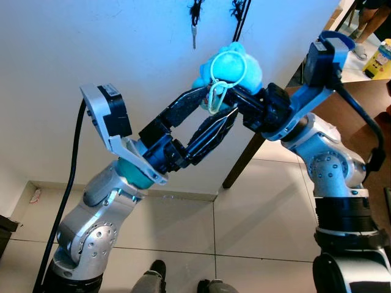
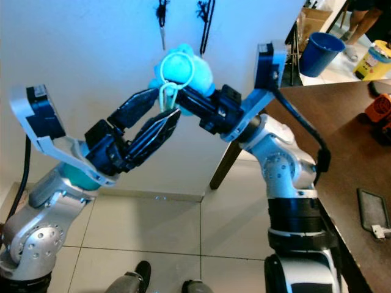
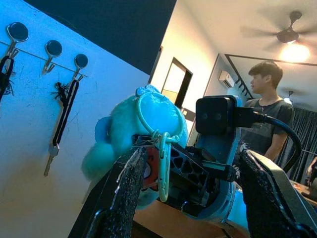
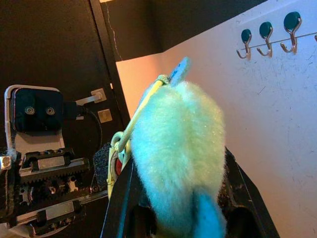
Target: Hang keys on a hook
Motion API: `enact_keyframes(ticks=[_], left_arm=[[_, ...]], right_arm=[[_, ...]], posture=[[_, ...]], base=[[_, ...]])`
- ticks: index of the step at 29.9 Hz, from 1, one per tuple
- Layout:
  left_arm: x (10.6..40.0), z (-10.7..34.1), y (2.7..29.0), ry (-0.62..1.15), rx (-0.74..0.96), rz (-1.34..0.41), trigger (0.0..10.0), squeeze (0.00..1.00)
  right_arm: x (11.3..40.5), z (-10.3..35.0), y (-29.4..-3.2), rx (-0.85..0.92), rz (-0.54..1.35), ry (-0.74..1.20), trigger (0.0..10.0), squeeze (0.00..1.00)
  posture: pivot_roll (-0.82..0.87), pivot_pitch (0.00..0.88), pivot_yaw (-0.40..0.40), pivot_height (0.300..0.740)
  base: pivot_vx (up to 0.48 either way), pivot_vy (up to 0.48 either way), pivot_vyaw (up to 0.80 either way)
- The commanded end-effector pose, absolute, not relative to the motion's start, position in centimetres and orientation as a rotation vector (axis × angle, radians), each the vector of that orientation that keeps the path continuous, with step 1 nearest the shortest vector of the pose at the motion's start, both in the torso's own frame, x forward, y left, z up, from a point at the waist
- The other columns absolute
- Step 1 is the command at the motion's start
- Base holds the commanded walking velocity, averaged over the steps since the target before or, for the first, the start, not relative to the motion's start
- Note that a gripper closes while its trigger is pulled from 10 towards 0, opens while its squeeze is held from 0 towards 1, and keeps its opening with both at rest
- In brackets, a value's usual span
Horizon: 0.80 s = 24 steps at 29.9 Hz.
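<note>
Right gripper (image 1: 235, 91): raised before the wall, fingers clamped on the turquoise plush (image 1: 232, 66) of a keychain; pale loop (image 1: 215, 97) hangs off the plush. Left gripper (image 1: 217, 113): just beside it, fingers spread wide either side of the loop, gripping nothing. Wall (image 1: 122, 49) behind: hooks (image 3: 49, 52), one carrying a black strap with key (image 3: 52, 148). Person (image 3: 265, 119) beyond.

Turquoise fluffy keychain toy (image 1: 237, 66) with a pale green loop (image 1: 215, 96) (clip included); white wall (image 1: 122, 43); black fingers (image 1: 214, 131).
</note>
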<state>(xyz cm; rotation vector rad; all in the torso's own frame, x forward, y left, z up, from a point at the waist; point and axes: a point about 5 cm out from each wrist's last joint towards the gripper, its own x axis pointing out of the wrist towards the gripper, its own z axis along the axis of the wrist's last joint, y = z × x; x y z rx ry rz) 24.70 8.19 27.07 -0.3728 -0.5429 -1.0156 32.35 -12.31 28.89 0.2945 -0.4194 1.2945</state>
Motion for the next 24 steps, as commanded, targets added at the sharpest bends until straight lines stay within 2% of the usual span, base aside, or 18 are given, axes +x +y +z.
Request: enact_keyframes(ticks=[1, 19, 20, 21, 22, 24], left_arm=[[24.73, 26.82, 7.75, -0.521, -0.361, -1.029, 10.0, 0.0], [25.18, 26.91, 7.34, -0.507, -0.344, -1.014, 10.0, 0.0], [25.26, 26.82, 7.27, -0.502, -0.332, -1.01, 5.9, 0.0], [25.26, 26.82, 7.27, -0.502, -0.332, -1.01, 5.9, 0.0], [25.35, 26.65, 7.18, -0.494, -0.31, -1.006, 0.0, 0.0], [25.35, 26.65, 7.18, -0.494, -0.31, -1.006, 0.0, 0.0]], right_arm=[[32.21, 28.99, -12.31, 0.268, 1.299, -0.427, 0.0, 0.0], [31.83, 28.19, -11.49, 0.229, 1.355, -0.384, 0.0, 0.0], [31.82, 28.18, -11.51, 0.228, 1.356, -0.385, 0.0, 0.0], [31.82, 28.18, -11.51, 0.228, 1.356, -0.385, 0.0, 0.0], [31.84, 28.18, -11.54, 0.227, 1.355, -0.386, 0.0, 0.0], [31.84, 28.18, -11.54, 0.227, 1.355, -0.386, 0.0, 0.0]], posture=[[0.02, 0.123, -0.006, 0.74], [0.02, 0.12, 0.0, 0.74], [0.02, 0.116, 0.001, 0.74], [0.02, 0.116, 0.001, 0.74], [0.02, 0.116, 0.001, 0.74], [0.02, 0.116, 0.001, 0.74]], base=[[0.0, 0.0, 0.0], [0.0, 0.0, 0.0], [0.0, 0.0, 0.0], [0.0, 0.0, 0.0], [0.0, 0.0, 0.0], [0.0, 0.0, 0.0]])
